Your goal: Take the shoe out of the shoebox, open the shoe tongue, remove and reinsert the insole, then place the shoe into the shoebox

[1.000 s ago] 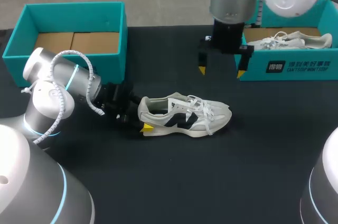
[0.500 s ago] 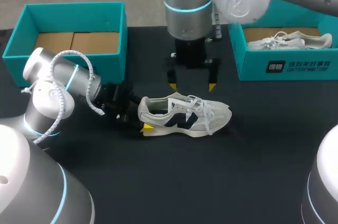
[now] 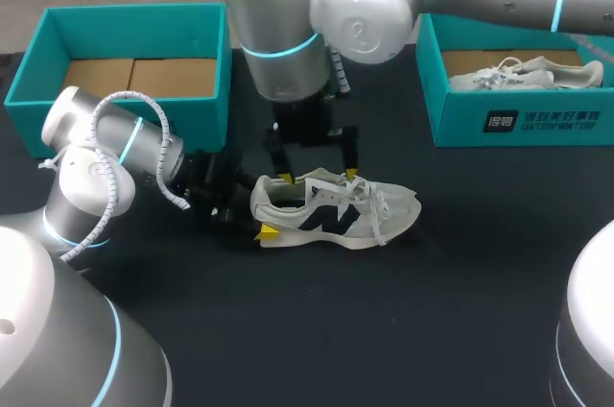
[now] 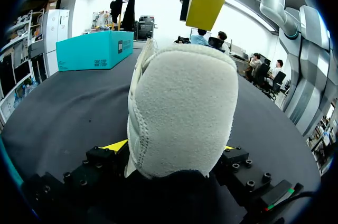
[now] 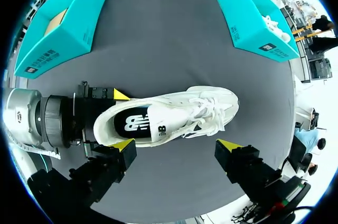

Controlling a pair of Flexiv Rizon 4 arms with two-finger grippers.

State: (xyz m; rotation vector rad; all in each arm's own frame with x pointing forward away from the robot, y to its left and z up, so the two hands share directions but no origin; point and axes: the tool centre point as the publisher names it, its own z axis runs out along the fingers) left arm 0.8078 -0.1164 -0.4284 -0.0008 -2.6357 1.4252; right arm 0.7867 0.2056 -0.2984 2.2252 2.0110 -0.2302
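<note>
White shoe (image 3: 336,210) lies on its sole, heel clamped in the left gripper (image 4: 170,148). Just above it hangs the right gripper (image 3: 318,177), spread wide.

Probably a robotics lab: left arm (image 3: 115,148), right arm (image 3: 288,42), black table (image 3: 460,311).
</note>
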